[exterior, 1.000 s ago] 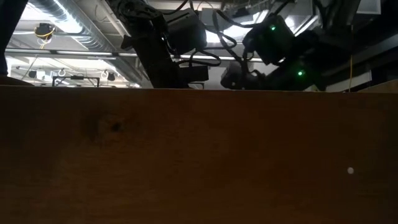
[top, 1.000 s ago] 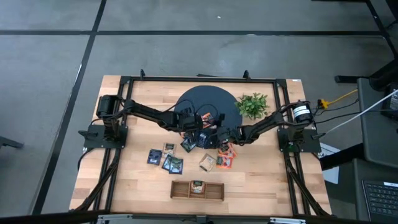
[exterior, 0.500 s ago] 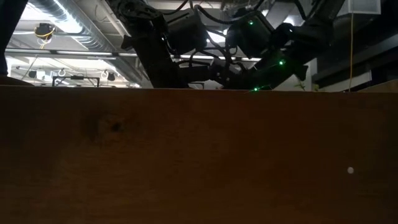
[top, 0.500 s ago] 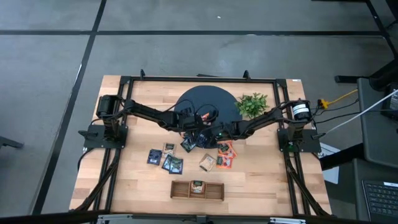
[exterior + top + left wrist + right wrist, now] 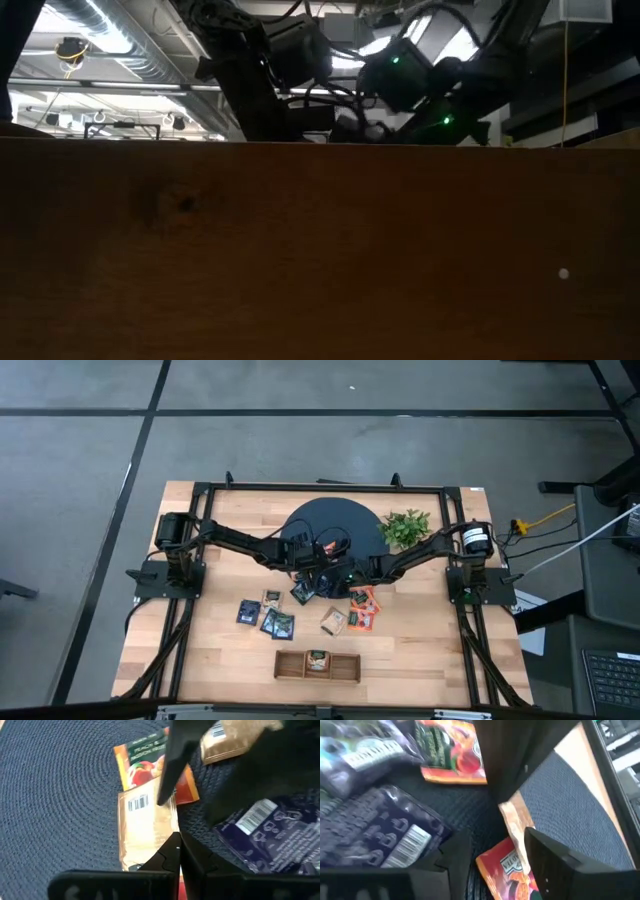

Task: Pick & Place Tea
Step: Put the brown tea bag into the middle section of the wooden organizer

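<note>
Left fingers (image 5: 176,851) pressed together over beige sachet (image 5: 145,827); right fingers (image 5: 540,850) spread

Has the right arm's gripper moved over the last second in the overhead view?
Yes. The right gripper has moved leftward, away from the leafy green plant, toward the left gripper over the dark round woven mat.

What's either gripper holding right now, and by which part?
Left gripper is shut and empty above the beige square sachet; right gripper is open, holding nothing.

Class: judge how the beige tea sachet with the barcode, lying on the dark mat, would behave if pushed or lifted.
The beige sachet lies flat and thin, so it probably slides, not rolls. It looks light and somewhat floppy. The woven mat may grip it slightly.
</note>
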Controlling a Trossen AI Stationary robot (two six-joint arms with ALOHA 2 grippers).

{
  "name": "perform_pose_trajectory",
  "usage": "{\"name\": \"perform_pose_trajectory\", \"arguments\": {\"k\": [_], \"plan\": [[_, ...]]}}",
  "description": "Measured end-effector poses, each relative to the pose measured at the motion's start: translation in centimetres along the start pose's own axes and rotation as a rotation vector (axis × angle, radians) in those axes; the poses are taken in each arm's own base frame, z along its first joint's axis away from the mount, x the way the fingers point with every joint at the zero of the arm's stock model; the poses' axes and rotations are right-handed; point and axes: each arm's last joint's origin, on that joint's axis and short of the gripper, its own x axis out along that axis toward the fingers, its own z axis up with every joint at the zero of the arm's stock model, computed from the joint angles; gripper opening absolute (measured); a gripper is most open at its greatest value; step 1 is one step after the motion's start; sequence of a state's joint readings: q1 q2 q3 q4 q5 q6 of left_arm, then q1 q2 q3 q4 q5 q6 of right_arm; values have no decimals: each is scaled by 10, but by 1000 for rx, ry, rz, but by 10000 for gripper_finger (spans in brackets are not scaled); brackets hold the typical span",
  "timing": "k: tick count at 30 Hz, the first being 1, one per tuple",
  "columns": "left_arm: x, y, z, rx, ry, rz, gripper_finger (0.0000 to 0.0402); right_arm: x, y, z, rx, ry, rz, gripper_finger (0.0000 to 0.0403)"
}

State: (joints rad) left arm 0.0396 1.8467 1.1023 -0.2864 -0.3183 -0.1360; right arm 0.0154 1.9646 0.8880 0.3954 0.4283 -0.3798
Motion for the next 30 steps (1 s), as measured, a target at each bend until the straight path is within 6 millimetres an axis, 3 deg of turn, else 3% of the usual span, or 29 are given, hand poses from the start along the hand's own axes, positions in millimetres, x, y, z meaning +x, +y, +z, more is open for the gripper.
{"name": "perform_pose_trajectory", "arguments": {"k": [13,22,30], "plan": [[0,1,0,-18,-2,0,2,12,0,8,-16,42,-125,118],[0,0,0,-17,6,-40,3,12,0,8,-14,43,-107,14],[-2,0,0,5,8,-49,19,12,0,7,-13,44,-106,8]]}}
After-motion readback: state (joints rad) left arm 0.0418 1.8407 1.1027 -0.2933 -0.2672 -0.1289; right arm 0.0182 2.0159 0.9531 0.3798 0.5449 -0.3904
